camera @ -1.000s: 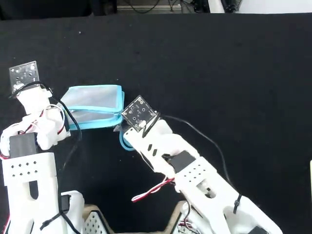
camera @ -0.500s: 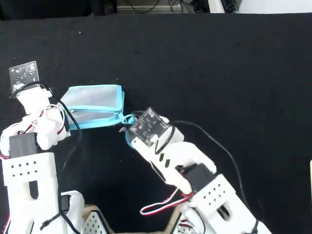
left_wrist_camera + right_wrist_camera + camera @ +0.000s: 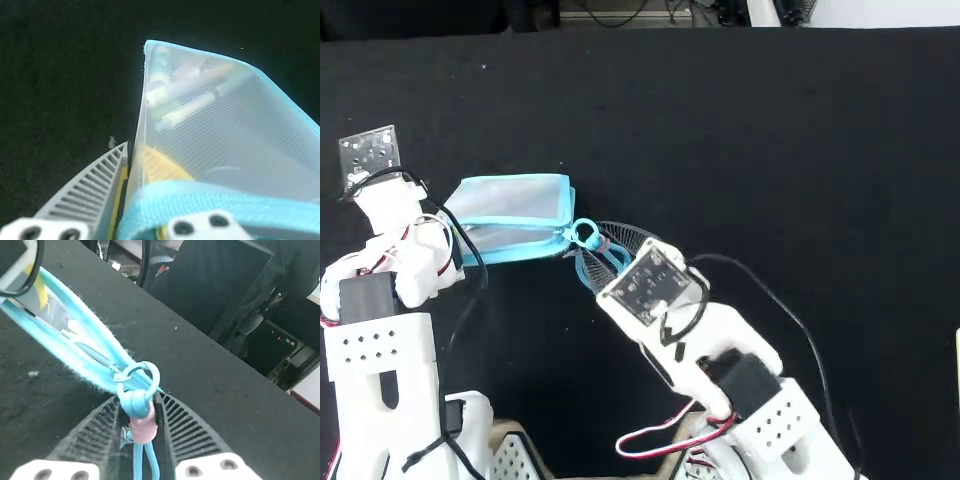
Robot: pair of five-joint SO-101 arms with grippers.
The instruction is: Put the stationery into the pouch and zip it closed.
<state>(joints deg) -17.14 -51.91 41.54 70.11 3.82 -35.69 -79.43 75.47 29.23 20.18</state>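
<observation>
the mesh pouch (image 3: 515, 215) lies on the black tabletop (image 3: 770, 150) beside the left arm, with pens (image 3: 185, 112) visible inside. the left hand (image 3: 134, 170) pinches the pouch's blue-trimmed end. the right hand (image 3: 140, 405) is pressed together on the blue zip pull cord (image 3: 135, 399) at the pouch's opposite corner, where the slider sits.

Black table (image 3: 770, 150), a translucent blue-edged pouch (image 3: 510, 205) on it toward its left side

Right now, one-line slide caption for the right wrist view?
Right gripper clamped on the blue pull cord at the mesh pouch's end.
</observation>
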